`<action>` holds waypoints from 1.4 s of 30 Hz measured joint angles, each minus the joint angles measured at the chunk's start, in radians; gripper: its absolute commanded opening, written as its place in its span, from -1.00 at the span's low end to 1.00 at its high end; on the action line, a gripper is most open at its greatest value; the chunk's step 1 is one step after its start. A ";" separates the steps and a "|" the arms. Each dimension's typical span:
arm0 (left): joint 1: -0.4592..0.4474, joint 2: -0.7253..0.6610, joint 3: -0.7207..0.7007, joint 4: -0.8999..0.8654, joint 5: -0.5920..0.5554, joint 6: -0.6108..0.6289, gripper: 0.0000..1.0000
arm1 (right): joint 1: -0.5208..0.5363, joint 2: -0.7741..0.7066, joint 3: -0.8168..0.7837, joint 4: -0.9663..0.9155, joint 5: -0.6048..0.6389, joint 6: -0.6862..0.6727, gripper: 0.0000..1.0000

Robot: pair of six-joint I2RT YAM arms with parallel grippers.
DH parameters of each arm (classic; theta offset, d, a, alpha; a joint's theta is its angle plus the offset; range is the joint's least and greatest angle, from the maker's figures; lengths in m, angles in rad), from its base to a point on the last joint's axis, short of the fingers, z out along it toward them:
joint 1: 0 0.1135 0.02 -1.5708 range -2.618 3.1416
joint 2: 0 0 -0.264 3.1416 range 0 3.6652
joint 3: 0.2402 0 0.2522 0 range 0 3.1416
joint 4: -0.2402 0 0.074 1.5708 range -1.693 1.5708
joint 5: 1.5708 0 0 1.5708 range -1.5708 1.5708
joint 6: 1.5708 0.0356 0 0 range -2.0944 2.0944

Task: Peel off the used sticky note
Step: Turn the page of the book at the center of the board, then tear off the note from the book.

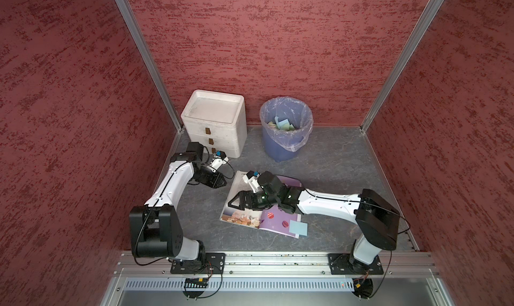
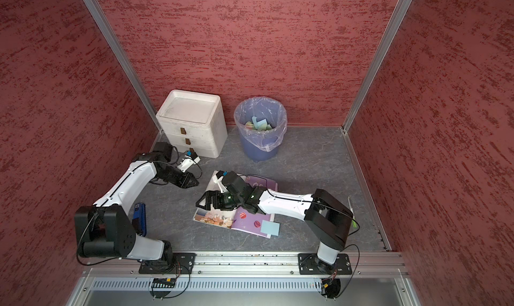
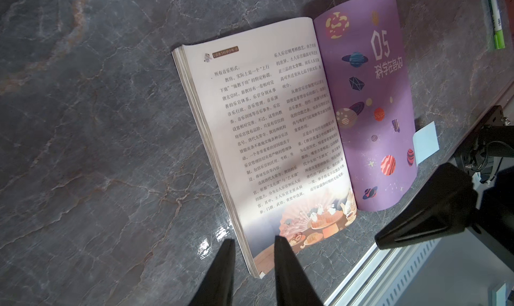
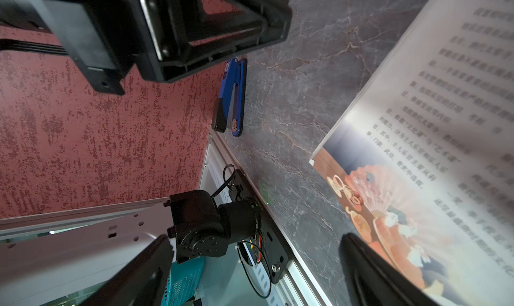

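Note:
An open book [image 1: 250,207] lies on the grey table, with a text page on the left and a purple page [image 3: 370,101] on the right. The sticky note [image 1: 298,227] [image 2: 270,227] is pale blue and sits at the purple page's near outer corner, jutting past the edge [image 3: 425,142]. My right gripper [image 1: 232,204] [image 4: 256,251] hovers turned on its side over the text page, jaws wide open and empty. My left gripper [image 1: 224,182] [image 3: 254,239] is just left of the book's far corner, jaws slightly apart with nothing between them.
A white drawer unit [image 1: 214,123] stands at the back left. Beside it a lined blue bin [image 1: 286,129] holds discarded notes. A blue stapler [image 2: 140,215] lies near the left arm's base. A green marker [image 2: 351,212] lies by the right edge.

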 measured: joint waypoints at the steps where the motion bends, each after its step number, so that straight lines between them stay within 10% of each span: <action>1: -0.006 -0.003 0.001 -0.005 0.000 0.000 -0.45 | -0.005 -0.014 -0.015 -0.003 0.007 0.001 0.97; 22: -0.595 0.259 0.206 0.003 -0.070 -0.069 -0.46 | -0.124 -1.090 -0.623 -0.838 0.384 0.153 0.97; 42: -0.757 0.490 0.411 -0.005 -0.114 -0.084 -0.45 | -0.135 -0.905 -0.782 -0.515 0.337 0.233 0.62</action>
